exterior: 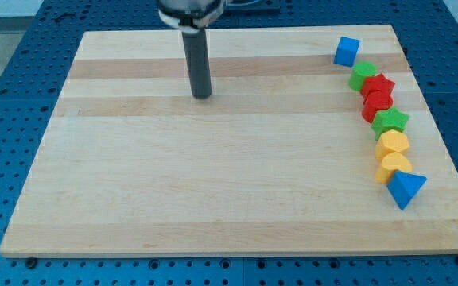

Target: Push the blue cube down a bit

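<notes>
A single camera looks down at a slant from the near side, far enough back to take in the whole wooden board and blue table.

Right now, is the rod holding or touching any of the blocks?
Nothing is held. My tip rests on the bare board, far to the view's left of the blue cube.

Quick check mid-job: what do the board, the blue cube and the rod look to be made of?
Board: pale wood, matte, with visible grain and joined strips. Blue cube: smooth, evenly coloured, probably plastic or painted wood. Rod, ending at my tip: dark with a slight sheen, metal or plastic; hard to say.
</notes>
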Robot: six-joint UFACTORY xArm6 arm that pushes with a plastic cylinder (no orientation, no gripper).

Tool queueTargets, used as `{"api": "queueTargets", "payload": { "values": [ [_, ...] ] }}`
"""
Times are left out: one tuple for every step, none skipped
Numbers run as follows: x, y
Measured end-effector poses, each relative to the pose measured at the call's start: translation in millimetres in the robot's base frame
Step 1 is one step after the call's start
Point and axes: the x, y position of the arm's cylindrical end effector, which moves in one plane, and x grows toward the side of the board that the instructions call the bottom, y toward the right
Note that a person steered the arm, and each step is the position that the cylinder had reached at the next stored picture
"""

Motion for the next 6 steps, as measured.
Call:
{"api": "queueTargets", "payload": {
  "values": [
    [-61,15],
    [-108,57],
    [-130,94],
    [-131,130],
    [-131,168],
    [-131,211]
  ]
}}
